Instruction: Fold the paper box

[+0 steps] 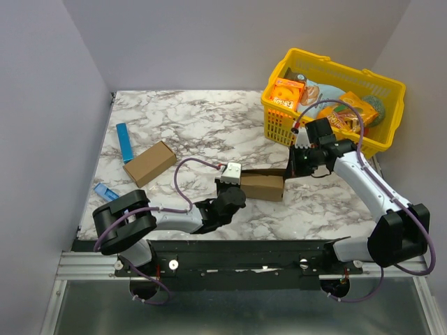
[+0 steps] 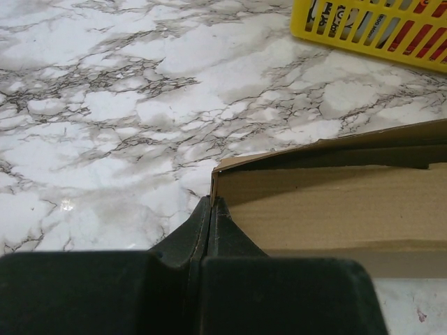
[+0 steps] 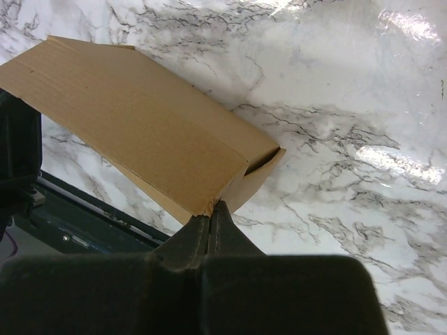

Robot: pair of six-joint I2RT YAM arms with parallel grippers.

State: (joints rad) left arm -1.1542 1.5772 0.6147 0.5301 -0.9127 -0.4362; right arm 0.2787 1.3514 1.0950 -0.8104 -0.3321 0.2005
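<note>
The paper box (image 1: 262, 187) sits just toward 6 o'clock from the middle of the marble table (image 1: 202, 125), lying lengthwise from 9 to 3 o'clock between the two arms. It is plain brown cardboard with no print and is partly formed into a small oblong carton.

In the left wrist view the paper box (image 2: 328, 206) shows a bare inner panel with faint corrugation lines. A dark gap runs under its far wall. The left gripper (image 2: 210, 206) has its jaws pressed together on the thin cardboard edge at the box's 9 o'clock corner.

In the right wrist view a long flat panel of the box (image 3: 140, 132) slopes upward, and an end flap stands slightly ajar. The right gripper (image 3: 211, 211) pinches the box's upper corner with no gap visible between its jaws.

A second brown carton (image 1: 149, 162) lies well apart at 9 o'clock, with a blue packet (image 1: 124, 142) beside it. A yellow basket (image 1: 380, 87) holding an orange snack box (image 1: 286, 94) stands at 1 o'clock.
</note>
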